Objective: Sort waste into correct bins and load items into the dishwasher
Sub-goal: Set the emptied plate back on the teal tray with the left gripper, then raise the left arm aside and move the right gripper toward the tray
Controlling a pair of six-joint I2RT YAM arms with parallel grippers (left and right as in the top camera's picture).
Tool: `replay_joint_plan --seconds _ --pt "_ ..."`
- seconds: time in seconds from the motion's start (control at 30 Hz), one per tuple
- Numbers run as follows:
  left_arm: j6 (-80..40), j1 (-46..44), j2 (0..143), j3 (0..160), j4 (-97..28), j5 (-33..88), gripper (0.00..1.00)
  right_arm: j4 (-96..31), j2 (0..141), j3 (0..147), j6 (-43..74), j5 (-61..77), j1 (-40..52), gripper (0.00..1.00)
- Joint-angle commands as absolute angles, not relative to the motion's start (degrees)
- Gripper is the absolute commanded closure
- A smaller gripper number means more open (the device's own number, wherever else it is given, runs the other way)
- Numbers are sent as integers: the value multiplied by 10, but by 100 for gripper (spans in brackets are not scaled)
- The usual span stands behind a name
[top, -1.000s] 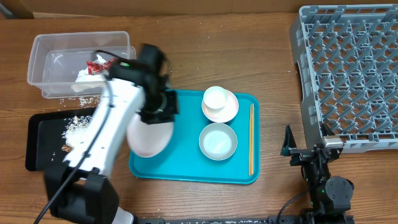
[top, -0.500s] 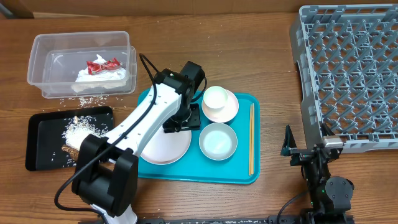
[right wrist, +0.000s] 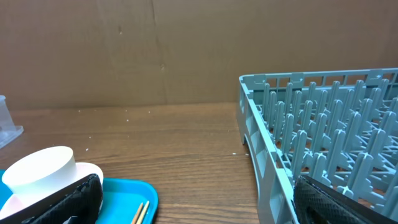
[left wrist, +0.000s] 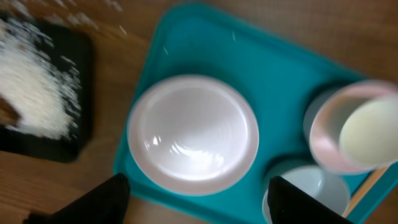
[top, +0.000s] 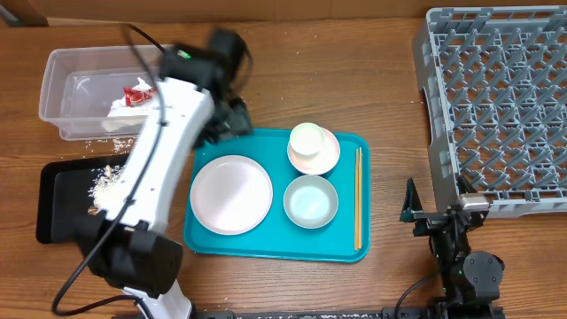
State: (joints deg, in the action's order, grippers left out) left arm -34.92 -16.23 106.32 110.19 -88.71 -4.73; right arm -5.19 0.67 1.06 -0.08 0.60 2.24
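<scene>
The white plate [top: 231,194] lies flat on the left half of the teal tray [top: 354,248]. My left gripper [top: 232,122] hovers open above the tray's far left corner, holding nothing. In the left wrist view the plate [left wrist: 193,134] sits apart from and between the dark fingers [left wrist: 93,202]. A white cup [top: 307,139] and a bowl [top: 310,200] stand on the tray, with chopsticks [top: 358,199] along its right side. The clear tub [top: 66,66] holds a red wrapper [top: 137,91] and tissue [top: 124,111]. My right gripper [top: 434,217] rests open beside the grey rack [top: 500,106].
The black tray [top: 49,208] at the front left holds rice [top: 106,182] and brown scraps. Loose rice grains lie on the table between tub and black tray. The right wrist view shows the cup [right wrist: 40,174], chopstick tips [right wrist: 140,213] and the rack's wall [right wrist: 261,143].
The left gripper set the tilted plate down flat on the teal tray, opened, and pulled away toward the back left. The right arm has not moved.
</scene>
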Motion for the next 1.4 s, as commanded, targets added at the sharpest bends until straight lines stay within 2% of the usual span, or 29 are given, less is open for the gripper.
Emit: replay_joint_plan --seconds 0.0,0.03,0.23,0.33,0.53,0.63,0.7,0.83,1.0,1.07,1.13,1.23,1.37 --pt "-394 -116 1060 1211 -916 -160 21 -48 2 5 -4 1 20 0" --pt "-394 -86 1060 1245 -925 -184 0 -48 2 5 -4 1 20 0" --pt "-392 1 1060 1256 -937 -187 0 -48 2 5 -4 1 20 0" --pt "-393 27 1061 1254 -938 -182 0 -46 2 5 35 32 21 0" --pt "-392 41 1061 1254 -938 -182 0 -25 2 5 308 294 22 0" --pt "-392 41 1061 1254 -938 -182 0 -7 2 5 466 376 22 0" --pt "-392 41 1061 1254 -938 -182 0 -11 2 5 536 375 22 0" --pt "-392 40 1061 1254 -938 -182 0 -6 2 5 546 357 22 0" --pt "-392 40 1061 1254 -938 -182 0 141 2 5 686 331 22 0" --pt "-392 40 1061 1254 -938 -182 0 231 2 7 693 306 22 0" --pt "-392 40 1061 1254 -938 -182 0 260 2 27 692 263 22 0" --pt "-392 40 1061 1254 -938 -182 0 230 10 77 661 214 22 0" --pt "-392 40 1061 1254 -938 -182 0 111 67 192 477 209 22 0"
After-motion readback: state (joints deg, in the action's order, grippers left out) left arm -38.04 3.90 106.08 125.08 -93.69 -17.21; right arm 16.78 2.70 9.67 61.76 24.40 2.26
